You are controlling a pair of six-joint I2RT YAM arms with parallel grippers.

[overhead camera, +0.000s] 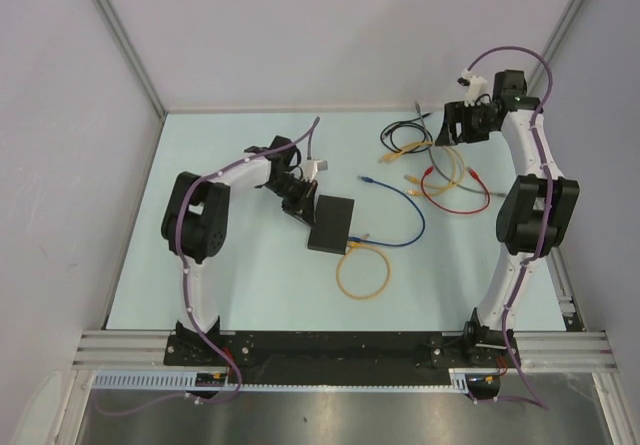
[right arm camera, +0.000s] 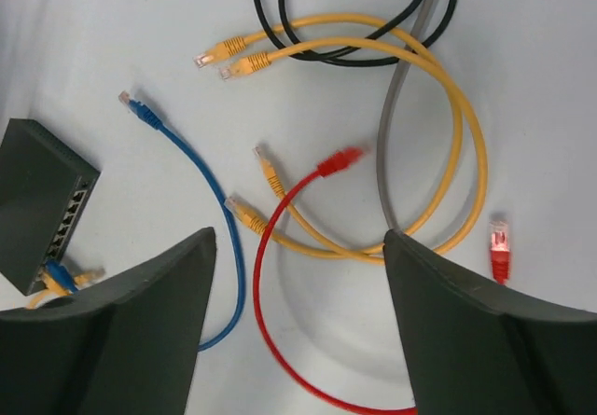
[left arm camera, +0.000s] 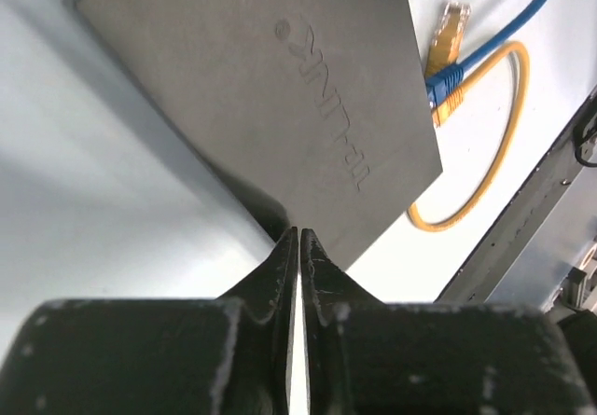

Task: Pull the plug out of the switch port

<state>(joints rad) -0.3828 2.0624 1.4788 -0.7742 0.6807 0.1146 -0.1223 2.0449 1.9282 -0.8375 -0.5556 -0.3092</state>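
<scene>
The switch (overhead camera: 332,224) is a flat black box lying mid-table. A blue plug (overhead camera: 356,237) sits in a port on its right edge, with a yellow plug beside it. In the left wrist view the switch top (left arm camera: 280,79) fills the upper middle of the frame, and the blue plug (left arm camera: 444,83) and a yellow plug (left arm camera: 449,27) show at its far edge. My left gripper (overhead camera: 303,208) is shut and empty, its tips (left arm camera: 298,234) at the switch's near edge. My right gripper (overhead camera: 455,125) is open and empty high at the back right, over loose cables (right arm camera: 298,238). The switch (right arm camera: 37,200) shows there at the left.
The blue cable (overhead camera: 415,220) loops right of the switch to a free end (overhead camera: 366,178). A yellow cable loop (overhead camera: 362,270) lies in front of the switch. Red (overhead camera: 455,197), yellow, black and grey cables (overhead camera: 420,140) lie tangled at the back right.
</scene>
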